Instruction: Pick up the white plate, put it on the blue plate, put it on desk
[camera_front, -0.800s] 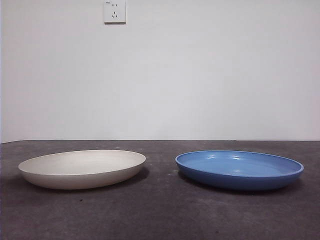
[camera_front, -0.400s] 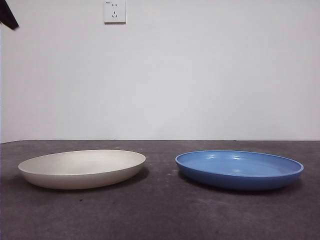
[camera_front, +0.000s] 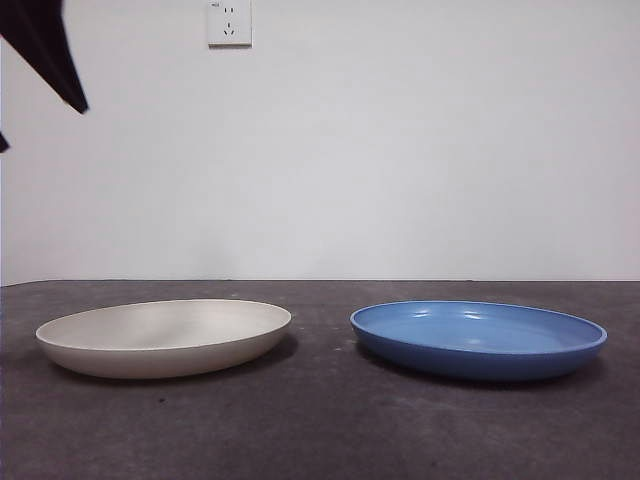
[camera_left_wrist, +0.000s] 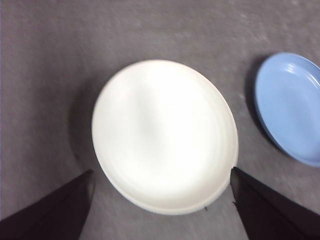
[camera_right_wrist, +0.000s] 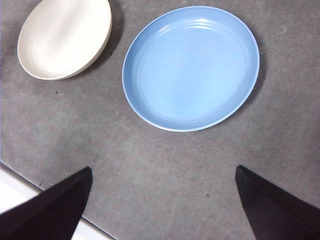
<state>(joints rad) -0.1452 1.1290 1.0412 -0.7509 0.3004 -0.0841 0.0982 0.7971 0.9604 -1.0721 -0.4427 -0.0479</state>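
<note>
You have the left gripper (camera_left_wrist: 160, 200) hanging above the white plate (camera_left_wrist: 165, 135), jaws spread wide and holding nothing; the plate sits between and just ahead of the two black jaws, with its near rim close to their tips (no contact that you can see). In the front view that arm shows only as a dark tip at the top corner (camera_front: 45, 50), high over the white plate (camera_front: 165, 337) and well clear of it.

The blue plate (camera_left_wrist: 292, 107) lies off to one side of the left gripper, apart from the white one with a strip of bare desk (camera_left_wrist: 45, 65) between them. Both plates rest flat and upright on the desk (camera_front: 320, 430), side by side, not touching.

Your right gripper (camera_right_wrist: 162, 200) is also released, jaws wide apart and empty, held high over the desk (camera_right_wrist: 165, 170). The blue plate (camera_right_wrist: 191, 67) lies ahead of it, roughly centred between the jaws, and the white plate (camera_right_wrist: 64, 37) is farther off to the side. The blue plate (camera_front: 478, 340) is empty.
</note>
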